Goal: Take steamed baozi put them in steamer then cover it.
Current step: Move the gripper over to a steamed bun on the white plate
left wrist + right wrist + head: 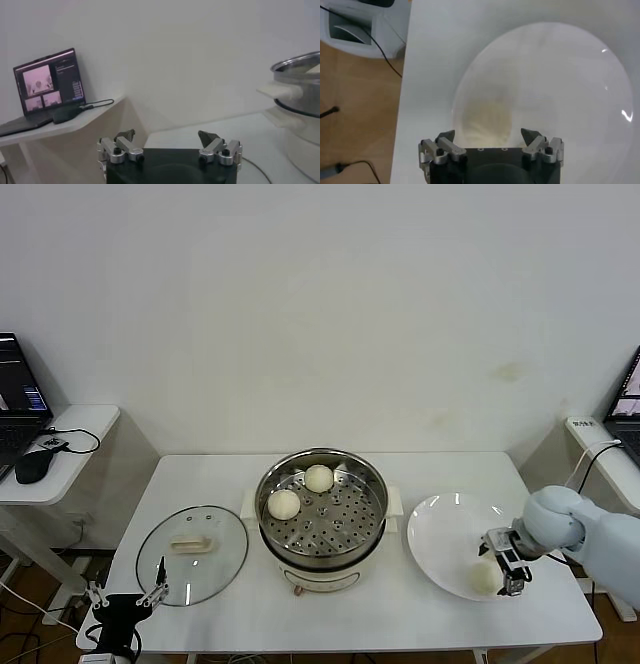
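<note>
The steamer (320,562) stands mid-table with two baozi on its perforated tray, one at the back (318,478) and one at the left (284,504). A third baozi (484,577) lies on the white plate (440,524) at the right. My right gripper (508,569) is open just over this bun; in the right wrist view the bun (487,122) lies between the spread fingers of the gripper (488,136). The glass cover (225,559) lies flat on the table left of the steamer. My left gripper (125,592) is open and empty at the front left table edge.
A side table (70,424) at the left carries a laptop (47,80) and a mouse (32,466). Another laptop (628,399) stands at the far right. The steamer's side (300,85) shows in the left wrist view.
</note>
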`<state>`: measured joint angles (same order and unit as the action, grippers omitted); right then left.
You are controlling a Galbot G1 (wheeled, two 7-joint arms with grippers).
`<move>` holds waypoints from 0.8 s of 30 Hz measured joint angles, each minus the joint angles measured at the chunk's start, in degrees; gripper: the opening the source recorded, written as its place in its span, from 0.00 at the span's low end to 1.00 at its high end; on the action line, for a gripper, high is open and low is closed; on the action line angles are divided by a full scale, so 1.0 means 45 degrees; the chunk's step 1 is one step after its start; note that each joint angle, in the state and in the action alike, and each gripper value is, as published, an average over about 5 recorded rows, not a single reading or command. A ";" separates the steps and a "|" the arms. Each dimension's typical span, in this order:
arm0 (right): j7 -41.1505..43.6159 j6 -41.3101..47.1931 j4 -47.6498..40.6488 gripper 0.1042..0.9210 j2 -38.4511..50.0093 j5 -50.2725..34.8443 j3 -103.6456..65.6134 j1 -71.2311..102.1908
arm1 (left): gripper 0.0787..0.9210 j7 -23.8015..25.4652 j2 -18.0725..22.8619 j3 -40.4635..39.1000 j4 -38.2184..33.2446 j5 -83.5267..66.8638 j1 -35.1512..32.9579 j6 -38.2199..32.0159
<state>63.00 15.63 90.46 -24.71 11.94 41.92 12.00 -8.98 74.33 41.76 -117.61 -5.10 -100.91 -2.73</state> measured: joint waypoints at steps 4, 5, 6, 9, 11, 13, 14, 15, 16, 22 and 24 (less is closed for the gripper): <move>0.0019 0.0074 -0.0166 0.78 -0.0103 0.0014 -0.0033 0.0046 | 0.88 -0.0001 0.0017 0.0004 0.0026 -0.0009 0.0018 0.0000; 0.0032 0.0095 -0.0194 0.76 -0.0121 0.0011 -0.0033 0.0055 | 0.88 -0.0001 0.0021 0.0004 0.0033 -0.0011 0.0027 0.0000; 0.0048 0.0116 -0.0219 0.74 -0.0140 0.0005 -0.0033 0.0066 | 0.88 -0.0001 0.0025 0.0005 0.0040 -0.0014 0.0036 0.0000; 0.0095 0.0180 -0.0276 0.70 -0.0200 -0.0024 -0.0036 0.0110 | 0.88 -0.0002 0.0031 0.0003 0.0060 -0.0020 0.0062 0.0000; 0.0117 0.0220 -0.0292 0.67 -0.0222 -0.0051 -0.0044 0.0128 | 0.88 -0.0002 0.0031 0.0002 0.0070 -0.0023 0.0076 0.0000; 0.0138 0.0254 -0.0296 0.63 -0.0228 -0.0085 -0.0056 0.0127 | 0.88 -0.0002 0.0027 0.0001 0.0076 -0.0027 0.0086 0.0000; 0.0149 0.0266 -0.0297 0.61 -0.0230 -0.0103 -0.0064 0.0118 | 0.88 -0.0002 0.0026 0.0000 0.0078 -0.0029 0.0088 0.0000; 0.0160 0.0273 -0.0297 0.59 -0.0231 -0.0123 -0.0073 0.0101 | 0.88 -0.0002 0.0024 0.0000 0.0079 -0.0031 0.0089 0.0000; 0.0177 0.0278 -0.0297 0.57 -0.0228 -0.0143 -0.0083 0.0075 | 0.88 -0.0002 0.0023 -0.0001 0.0081 -0.0032 0.0090 0.0000; 0.0364 0.0290 -0.0227 0.54 -0.0136 -0.0327 -0.0090 -0.0237 | 0.88 -0.0003 0.0011 -0.0011 0.0092 -0.0045 0.0103 -0.0002; 0.0442 0.0309 -0.0179 0.54 -0.0107 -0.0418 -0.0085 -0.0419 | 0.88 -0.0002 -0.0005 -0.0013 0.0091 -0.0059 0.0117 -0.0004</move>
<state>64.99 17.02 89.66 -25.19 10.06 41.53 10.11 -8.99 74.31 41.70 -117.20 -5.37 -100.39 -2.75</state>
